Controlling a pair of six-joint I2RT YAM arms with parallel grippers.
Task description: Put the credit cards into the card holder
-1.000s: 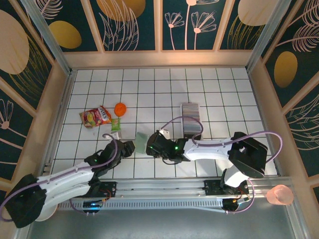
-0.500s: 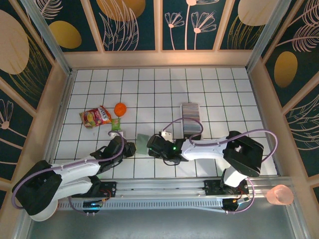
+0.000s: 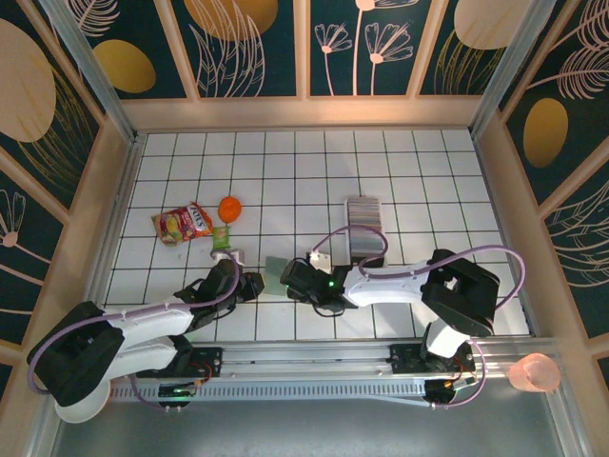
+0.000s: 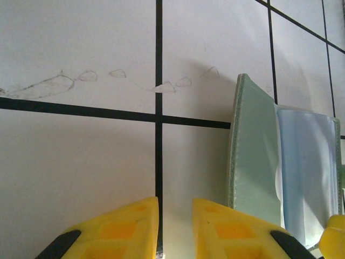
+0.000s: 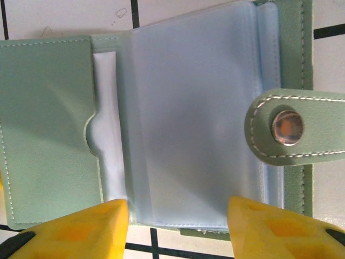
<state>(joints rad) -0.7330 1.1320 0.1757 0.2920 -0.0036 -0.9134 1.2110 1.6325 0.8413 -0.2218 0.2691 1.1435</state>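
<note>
Credit cards [image 3: 363, 233]: packed edge-on in a clear tray [image 3: 364, 201], beyond the card holder [image 3: 274, 271] and to its right, apart from it. Judgement: thin, stiff, light, slick. Best pinched by the exposed top edge, one at a time; the tight pack will fight that.

Card holder lies open on the table [image 3: 428, 171], between the two grippers. It looks soft and light, likely to slide or fold shut, so pin it by the green cover.

Inside the holder:
- Bluish clear sleeve [image 5: 188, 118] looks empty.
- Pocket [image 5: 48, 129] left of the sleeve shows a white strip; card or lining, unclear.
- Clasp tab [image 5: 294, 128] flops over the sleeve's right edge.

Right gripper [image 5: 178, 216]: jaws parted astride the holder's near edge; gripping or just resting, cannot tell. Left gripper [image 4: 175, 224]: just left of the holder, fingers narrowly parted, clasping nothing.
</note>
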